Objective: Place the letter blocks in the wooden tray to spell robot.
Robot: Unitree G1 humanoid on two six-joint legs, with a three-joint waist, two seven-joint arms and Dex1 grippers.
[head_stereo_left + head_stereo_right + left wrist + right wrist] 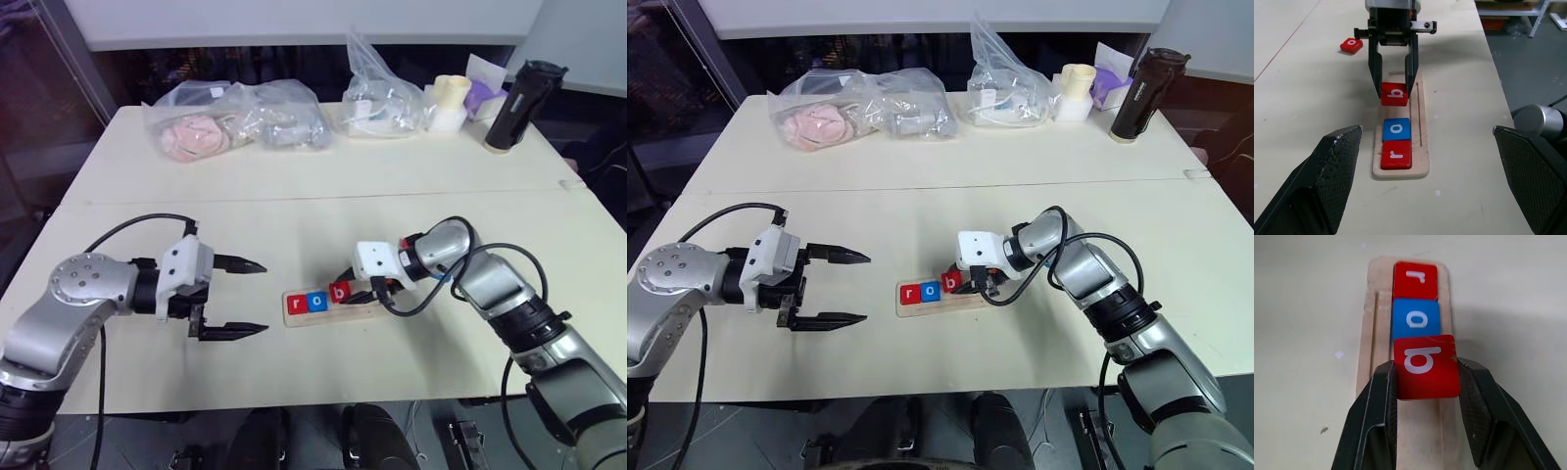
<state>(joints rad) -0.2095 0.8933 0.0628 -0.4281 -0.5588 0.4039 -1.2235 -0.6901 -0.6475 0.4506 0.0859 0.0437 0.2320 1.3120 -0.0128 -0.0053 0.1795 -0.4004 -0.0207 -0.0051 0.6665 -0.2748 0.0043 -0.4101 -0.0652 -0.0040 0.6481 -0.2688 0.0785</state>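
The right pincer (1394,90) grips a red square "b" tile (1426,366) above the long pale wooden tray (1422,147), just short of the blue "o" tile (1397,129) and red "r" tile (1396,153) (both seated). The left pincer (240,297) gapes wide, well apart from the tray. Another red "o" tile (1351,45) lies on the cream table (294,166) behind the right pincer.

Along the far edge of the cream table (294,220) lie two clear plastic bags: one (235,117) with pinkish and grey contents, another (382,103) just beside it. Near them stand a pale cup (451,101), a purple-and-white packet (483,86), and a black bottle (521,103).
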